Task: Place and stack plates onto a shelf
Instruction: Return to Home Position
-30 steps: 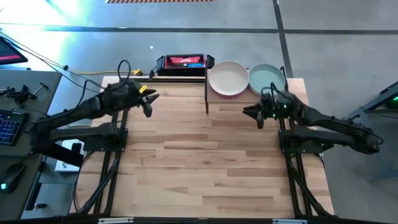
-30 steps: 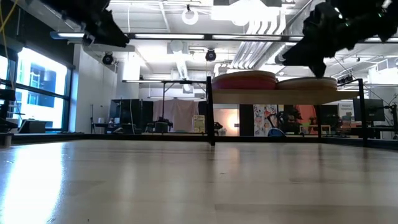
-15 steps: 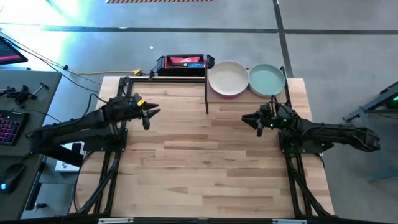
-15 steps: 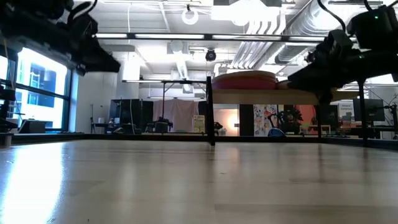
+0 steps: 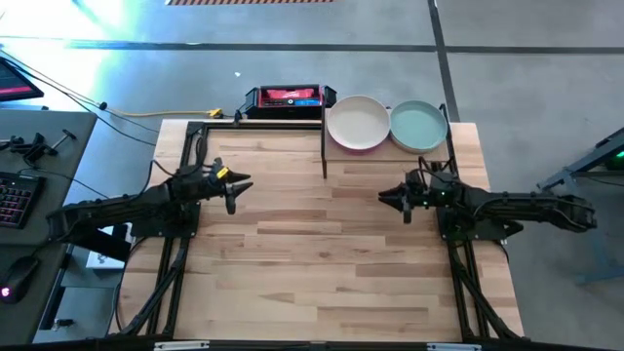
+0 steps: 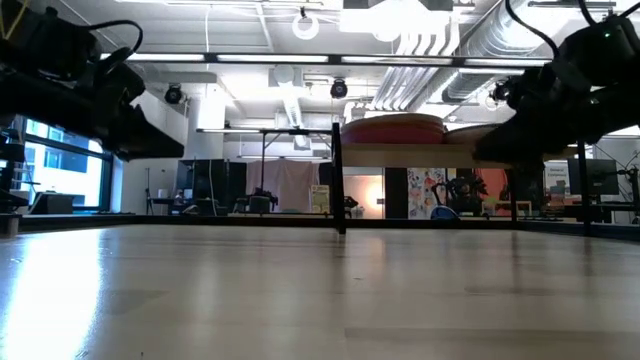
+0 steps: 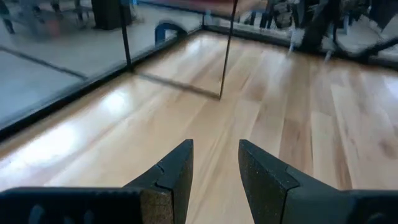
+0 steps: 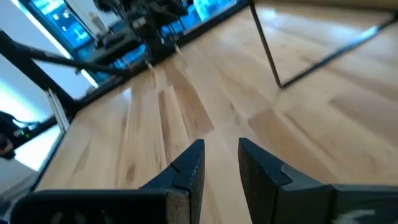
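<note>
The shelf (image 5: pixel 389 148) stands at the table's far edge, right of centre. Two stacks of plates rest on it: a cream-white plate (image 5: pixel 357 123) tops the left stack and a pale teal plate (image 5: pixel 419 125) tops the right one. In the low view the stacks (image 6: pixel 393 129) (image 6: pixel 487 133) sit on the shelf board (image 6: pixel 430 156); the lower plates' colours are hard to tell. My left gripper (image 5: pixel 237 187) (image 7: pixel 216 163) hovers over the table's left part, open by a narrow gap and empty. My right gripper (image 5: pixel 387 197) (image 8: pixel 221 159) hovers in front of the shelf, also narrowly open and empty.
A red-and-black box (image 5: pixel 286 97) sits beyond the table's far edge, left of the shelf. The shelf's thin black posts (image 7: pixel 227 50) (image 8: pixel 266 43) stand ahead of both grippers. The slatted wooden tabletop (image 5: pixel 322 263) lies bare between the arms and toward the near edge.
Both arms have drawn back from the shelf toward the near edge and come down closer to the table. The left gripper has moved nearer and lower on the left side; the right gripper has dropped from shelf height to below the shelf board. The plates have stayed still.
</note>
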